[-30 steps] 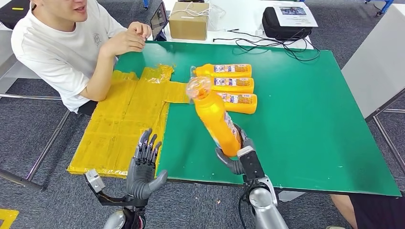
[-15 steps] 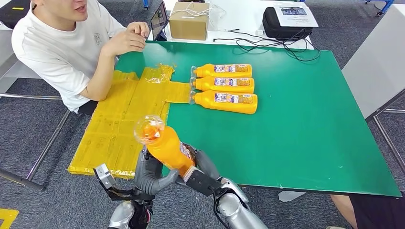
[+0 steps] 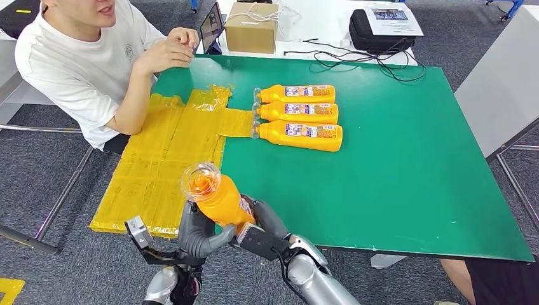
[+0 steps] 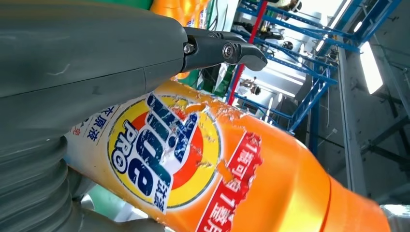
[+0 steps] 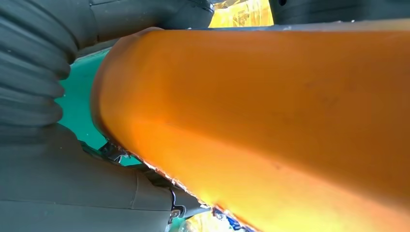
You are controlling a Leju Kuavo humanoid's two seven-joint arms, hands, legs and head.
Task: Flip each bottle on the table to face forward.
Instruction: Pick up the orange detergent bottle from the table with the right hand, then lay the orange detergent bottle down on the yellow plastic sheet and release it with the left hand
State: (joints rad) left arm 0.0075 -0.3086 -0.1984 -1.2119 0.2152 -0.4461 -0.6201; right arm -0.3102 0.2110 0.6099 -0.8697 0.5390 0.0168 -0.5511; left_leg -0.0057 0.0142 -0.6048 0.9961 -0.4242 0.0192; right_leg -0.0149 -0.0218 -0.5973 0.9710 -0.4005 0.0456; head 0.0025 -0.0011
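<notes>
Low in the head view, left of centre, the orange detergent bottle (image 3: 219,197) is held cap-up between both hands: the right hand wraps its lower body and the open left hand steadies it from the other side. If the right hand lets go too soon, the smooth bottle could slip and fall off the green table (image 3: 394,165). Since half a second ago it has barely shifted; three bottles (image 3: 299,117) lie upper centre
</notes>
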